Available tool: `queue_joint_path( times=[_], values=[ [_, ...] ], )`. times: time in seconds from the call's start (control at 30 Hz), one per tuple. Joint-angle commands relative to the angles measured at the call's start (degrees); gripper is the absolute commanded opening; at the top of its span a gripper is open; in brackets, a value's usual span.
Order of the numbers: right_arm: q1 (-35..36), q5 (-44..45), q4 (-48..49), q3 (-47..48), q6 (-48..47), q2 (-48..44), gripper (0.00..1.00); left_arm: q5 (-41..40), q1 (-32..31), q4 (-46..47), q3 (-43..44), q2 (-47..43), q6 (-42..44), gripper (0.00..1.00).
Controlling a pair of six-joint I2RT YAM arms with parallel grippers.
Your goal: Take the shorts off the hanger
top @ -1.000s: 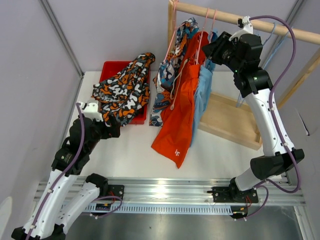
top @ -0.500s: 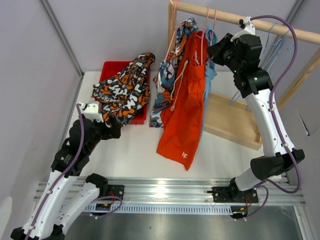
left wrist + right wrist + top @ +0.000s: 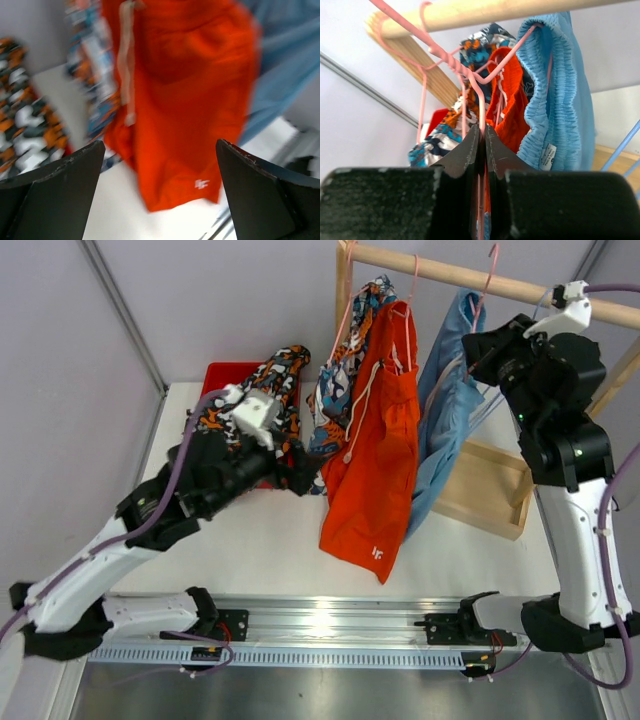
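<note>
Pinching the pink hanger (image 3: pixel 470 75) by its thin wire, right gripper (image 3: pixel 480 150) is clamped fully on it, light blue shorts (image 3: pixel 560 100) bunched just up-right of the fingers, so the wire could twist or slip; left gripper (image 3: pixel 160 145) gapes wide, empty, orange shorts (image 3: pixel 185 90) dead ahead, snag risk.

The wooden rod (image 3: pixel 485 10) crosses the top of the view; a pink hanger (image 3: pixel 451 59) hooks over it; below the rod, the right gripper (image 3: pixel 481 142) is pinched closed on the wire of this hanger; the light blue shorts (image 3: pixel 565 100) hang under the right part of the rod; the bright orange shorts (image 3: pixel 512 117) hang under its middle; the wave print shorts (image 3: pixel 482 45) show just beneath the rod.
</note>
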Motion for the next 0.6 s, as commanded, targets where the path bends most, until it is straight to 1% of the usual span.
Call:
queue_joint_path(
  times=[0.0, 0.13, 0.17, 0.27, 0.3, 0.37, 0.57],
  values=[
    [0.2, -1.4, 3.2, 0.3, 0.8, -3.4, 0.0, 1.9, -7.1, 5.6, 6.9, 6.6, 2.5, 0.99],
    [0.2, -5.3, 3.0, -1.5, 4.0, -5.5, 0.0, 9.2, -13.6, 14.1, 7.9, 12.4, 2.3, 0.99],
    [0.3, -5.7, 2.8, -1.7, 4.6, -5.8, 0.0, 9.8, -16.6, 16.9, 8.3, 13.7, 3.1, 0.99],
    [0.4, -6.7, 2.4, -1.9, 5.8, -7.0, 0.0, 11.5, -20.1, 20.4, 9.0, 18.6, 3.1, 0.99],
    [0.3, -8.5, 2.3, -2.0, 6.0, -7.3, 0.0, 12.3, -20.4, 22.3, 9.7, 20.9, 2.6, 0.99],
    [0.4, -9.2, 2.4, -2.2, 6.4, -8.1, 0.0, 14.6, -21.1, 23.8, 11.0, 23.1, 1.7, 0.99],
    [0.5, -10.8, 1.4, -2.5, 7.0, -10.6, 0.0, 13.4, -22.1, 26.6, 14.8, 29.4, 2.1, 0.99]
  ],
)
